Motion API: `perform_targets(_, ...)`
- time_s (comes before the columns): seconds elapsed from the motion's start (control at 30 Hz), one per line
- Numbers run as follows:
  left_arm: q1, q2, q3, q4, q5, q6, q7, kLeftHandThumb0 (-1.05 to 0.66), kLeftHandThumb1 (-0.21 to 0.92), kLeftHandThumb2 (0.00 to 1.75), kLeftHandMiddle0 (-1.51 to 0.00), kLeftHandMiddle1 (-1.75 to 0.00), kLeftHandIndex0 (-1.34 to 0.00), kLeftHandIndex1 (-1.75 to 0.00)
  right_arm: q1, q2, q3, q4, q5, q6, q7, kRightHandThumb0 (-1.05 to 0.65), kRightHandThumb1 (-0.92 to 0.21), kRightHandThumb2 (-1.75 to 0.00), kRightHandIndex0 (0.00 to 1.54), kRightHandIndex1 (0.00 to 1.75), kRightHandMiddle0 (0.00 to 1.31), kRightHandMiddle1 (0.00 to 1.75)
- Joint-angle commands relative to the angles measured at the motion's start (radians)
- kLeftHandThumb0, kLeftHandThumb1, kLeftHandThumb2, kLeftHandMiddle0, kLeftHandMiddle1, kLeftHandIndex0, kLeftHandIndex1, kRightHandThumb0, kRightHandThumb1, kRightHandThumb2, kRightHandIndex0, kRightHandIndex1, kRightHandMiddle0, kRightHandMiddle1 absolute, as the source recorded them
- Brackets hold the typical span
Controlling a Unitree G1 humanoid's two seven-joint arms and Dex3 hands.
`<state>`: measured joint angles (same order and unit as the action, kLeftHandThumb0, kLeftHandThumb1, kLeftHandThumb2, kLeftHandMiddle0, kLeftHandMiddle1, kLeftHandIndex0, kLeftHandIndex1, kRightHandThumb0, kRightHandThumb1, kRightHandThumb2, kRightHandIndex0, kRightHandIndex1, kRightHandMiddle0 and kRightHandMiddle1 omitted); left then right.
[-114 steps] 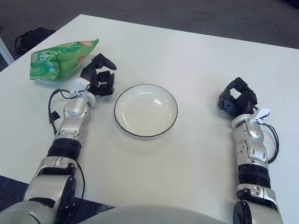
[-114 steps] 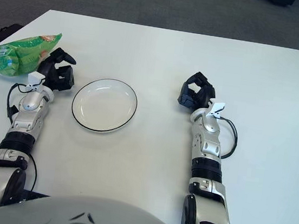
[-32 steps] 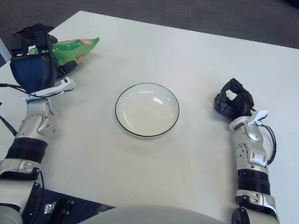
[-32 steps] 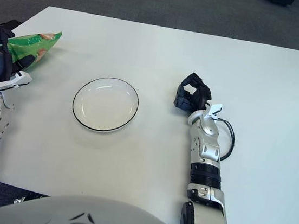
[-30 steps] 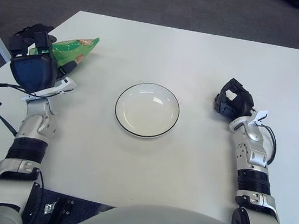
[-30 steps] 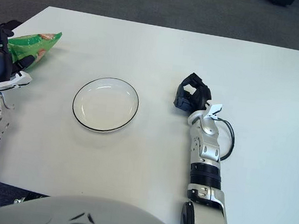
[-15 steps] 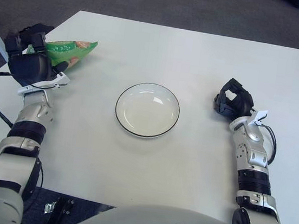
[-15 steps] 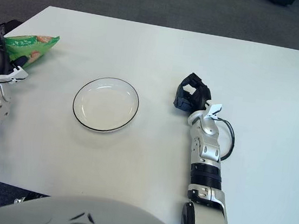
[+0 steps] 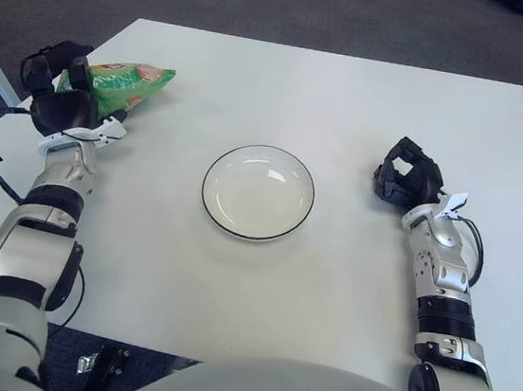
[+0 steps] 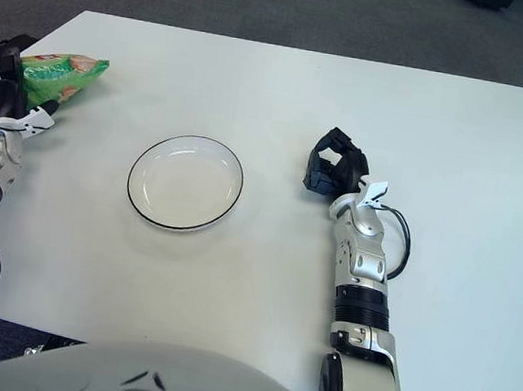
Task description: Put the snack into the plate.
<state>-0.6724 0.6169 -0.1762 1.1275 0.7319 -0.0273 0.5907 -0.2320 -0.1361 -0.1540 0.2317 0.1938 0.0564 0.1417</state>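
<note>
the scene was evenly and brightly lit from overhead. only faint, soft shadows were cast on the white table [image 9: 367, 113]. a small pale glare was seen on the plate [image 9: 258, 192] rim. the dark floor [image 9: 266, 1] beyond was rendered dimmer. no marked blur was noted.

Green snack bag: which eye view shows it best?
Left eye view: the crinkly green snack bag sits well inside the frame beside the left hand. The right eye view pushes it to the frame's left edge, with less of the hand visible.
</note>
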Motion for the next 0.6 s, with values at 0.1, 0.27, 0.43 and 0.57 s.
perform_targets(0.1, -0.054, -0.011, -0.053, 0.071, -0.030, -0.053, -0.096, -1.05, 0.92, 0.63, 0.00, 0.00, 0.00, -0.13, 0.063, 0.000, 0.019, 0.063, -0.030, 0.043, 0.004, -0.49, -0.27, -1.37, 1.27, 1.75, 0.65, 1.75)
perform_targets(0.27, -0.092, -0.004, -0.088, 0.117, -0.039, -0.110, -0.185, -1.05, 0.92, 0.57, 0.00, 0.00, 0.00, -0.07, 0.065, -0.005, 0.034, 0.052, -0.050, 0.055, 0.001, -0.50, -0.27, -1.37, 1.26, 1.75, 0.65, 1.75)
perform_targets(0.43, -0.126, -0.010, -0.105, 0.182, -0.057, -0.152, -0.267, -1.04, 0.92, 0.56, 0.00, 0.00, 0.00, -0.03, 0.069, -0.010, 0.043, 0.034, -0.050, 0.072, 0.009, -0.50, -0.26, -1.38, 1.26, 1.75, 0.65, 1.75)
perform_targets(0.57, -0.133, -0.012, -0.106, 0.211, -0.075, -0.191, -0.293, -1.03, 0.92, 0.55, 0.00, 0.00, 0.00, -0.03, 0.072, -0.011, 0.044, 0.024, -0.046, 0.081, 0.020, -0.50, -0.26, -1.38, 1.25, 1.75, 0.66, 1.75)
